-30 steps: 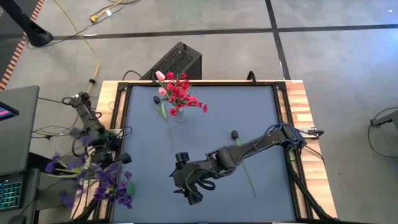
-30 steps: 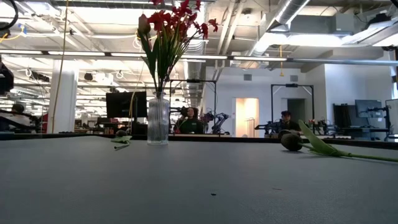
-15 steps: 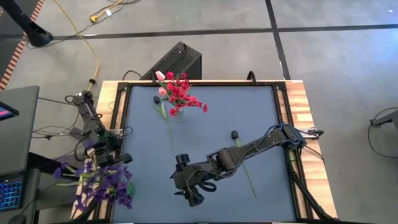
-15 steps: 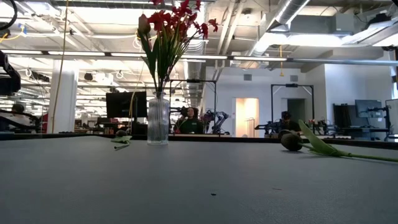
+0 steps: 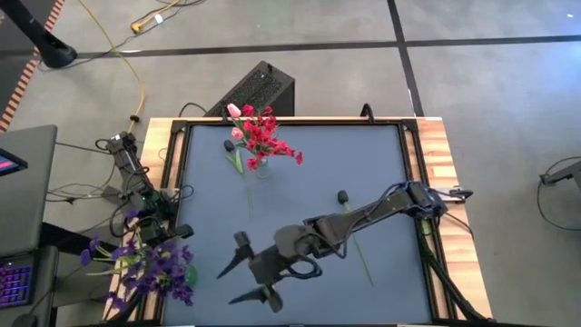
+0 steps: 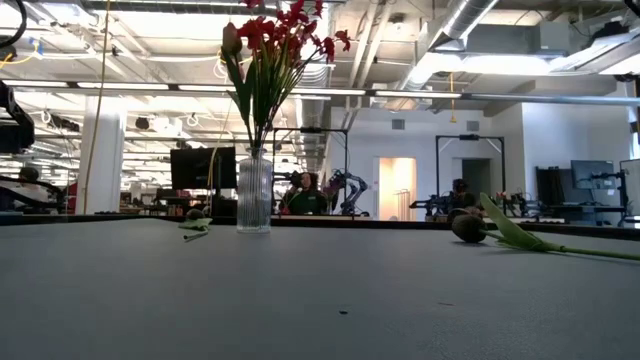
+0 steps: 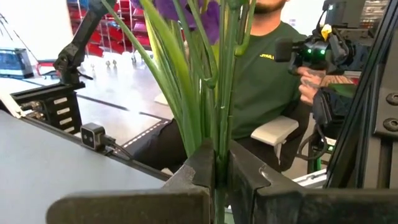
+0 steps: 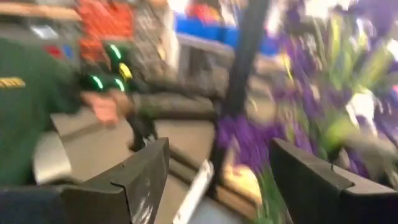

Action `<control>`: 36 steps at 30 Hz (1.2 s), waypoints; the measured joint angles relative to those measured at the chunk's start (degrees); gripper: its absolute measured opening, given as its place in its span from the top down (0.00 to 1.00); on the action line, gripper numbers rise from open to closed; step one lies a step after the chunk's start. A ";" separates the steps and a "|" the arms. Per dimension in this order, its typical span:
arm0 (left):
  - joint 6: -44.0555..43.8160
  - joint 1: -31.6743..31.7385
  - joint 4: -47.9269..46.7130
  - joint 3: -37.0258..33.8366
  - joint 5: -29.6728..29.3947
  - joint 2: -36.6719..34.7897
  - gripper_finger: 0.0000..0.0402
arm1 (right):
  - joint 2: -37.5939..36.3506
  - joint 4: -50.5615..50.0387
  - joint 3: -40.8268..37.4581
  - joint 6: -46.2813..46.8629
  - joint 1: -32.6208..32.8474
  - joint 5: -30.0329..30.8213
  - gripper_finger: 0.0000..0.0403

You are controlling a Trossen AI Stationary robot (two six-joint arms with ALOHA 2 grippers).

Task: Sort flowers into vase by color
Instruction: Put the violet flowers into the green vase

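Observation:
A glass vase (image 5: 261, 166) (image 6: 254, 195) stands at the table's far left and holds red sprays (image 5: 270, 138) and pink tulips (image 5: 235, 113). One dark bud (image 5: 342, 196) (image 6: 467, 227) lies on the table with its stem (image 5: 363, 259) running toward the near edge. A smaller bud (image 5: 229, 145) lies beside the vase. My left gripper (image 5: 169, 236) (image 7: 217, 174) is shut on a bunch of purple flowers (image 5: 154, 265) off the table's left edge. My right gripper (image 5: 243, 276) (image 8: 217, 180) stands open over the near left of the table, pointing at that bunch (image 8: 298, 118). My left gripper pinches the bunch's green stems (image 7: 219, 140) between its two fingers. The fingers are level and lie across the stems. The bunch rises above the fingers with its purple blossoms (image 7: 186, 9) on top, clear of the table.
A person in a green shirt (image 7: 267, 68) sits beyond the table's near left corner, holding a device. A black box (image 5: 259, 89) stands behind the far edge and a laptop (image 5: 18, 272) at the left. The table's wooden rim (image 5: 436, 150) frames the grey mat.
My right gripper has tipped up from pointing down at the table to lying level, risen a little, and now points toward the purple bunch at the table's left. The bunch in my left gripper has swung slightly.

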 joint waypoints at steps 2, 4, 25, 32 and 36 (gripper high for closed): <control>0.10 0.00 0.02 0.00 -0.46 0.02 0.98 | 1.83 6.43 0.02 0.05 -0.93 -2.45 0.25; 0.11 0.00 0.04 0.00 -0.58 0.01 0.98 | 3.22 10.17 0.00 0.13 -1.94 -2.83 0.25; -4.15 0.04 0.57 0.00 -2.17 -0.04 0.95 | 13.01 36.11 -0.23 2.87 -7.07 -13.23 0.25; -6.54 0.04 0.55 0.00 -2.15 -0.02 0.95 | 13.21 37.56 1.86 3.78 -8.18 -13.22 0.25; -6.52 0.04 0.55 0.00 -2.17 -0.02 0.91 | 13.53 36.95 1.78 3.76 -8.15 -13.21 0.25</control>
